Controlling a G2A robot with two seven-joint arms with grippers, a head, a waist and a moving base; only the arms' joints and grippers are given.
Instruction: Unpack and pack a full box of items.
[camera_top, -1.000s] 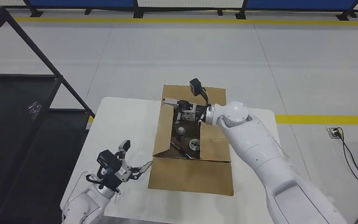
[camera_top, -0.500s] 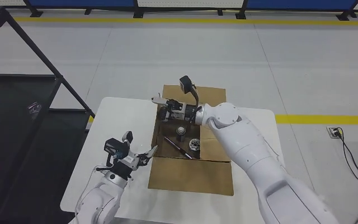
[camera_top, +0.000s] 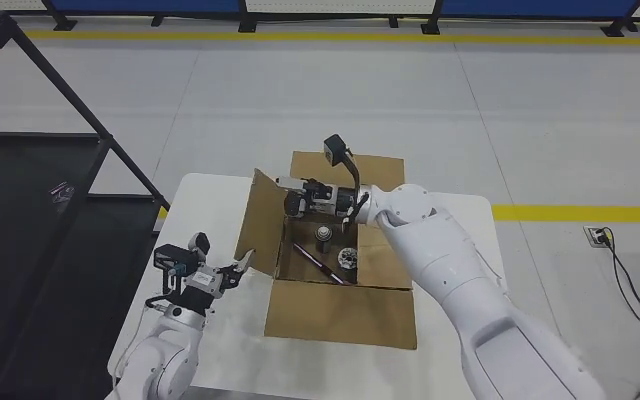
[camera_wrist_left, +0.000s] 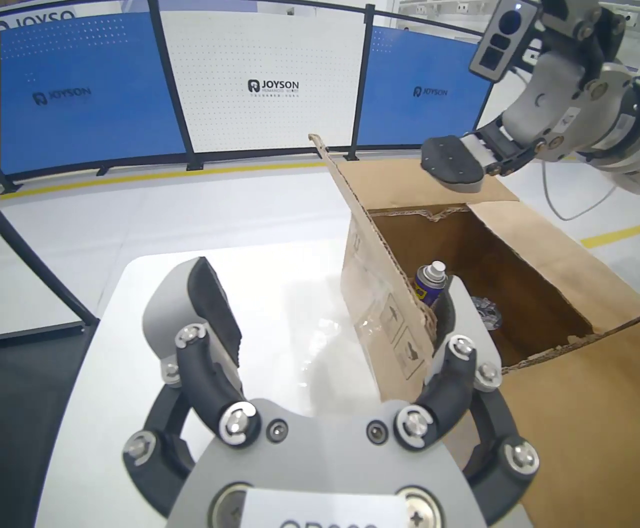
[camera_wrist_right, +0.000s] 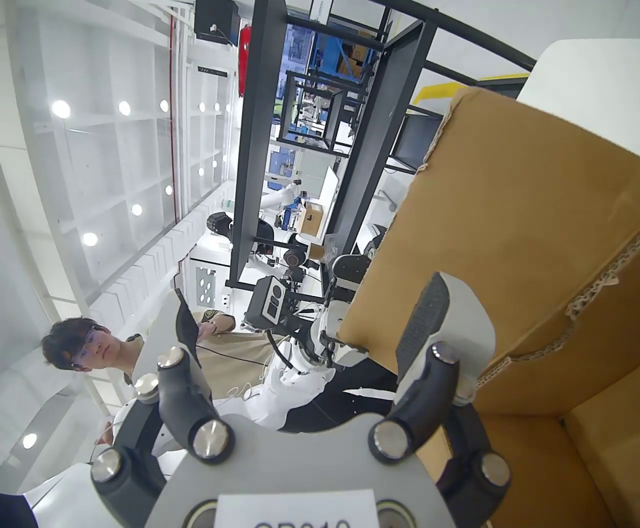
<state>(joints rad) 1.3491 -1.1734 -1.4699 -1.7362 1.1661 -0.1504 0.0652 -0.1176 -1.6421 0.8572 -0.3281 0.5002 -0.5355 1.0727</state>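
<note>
Standing box flap (camera_wrist_left: 367, 295), printed symbols (camera_wrist_left: 400, 332) outward

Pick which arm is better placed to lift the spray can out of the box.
Right, likely: right gripper hangs open at the rim of the box, near the spray can. Left gripper sits outside, open astride the side flap.

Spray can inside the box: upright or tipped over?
Upright. In the left wrist view the spray can stands in the box with its white cap on top.
</note>
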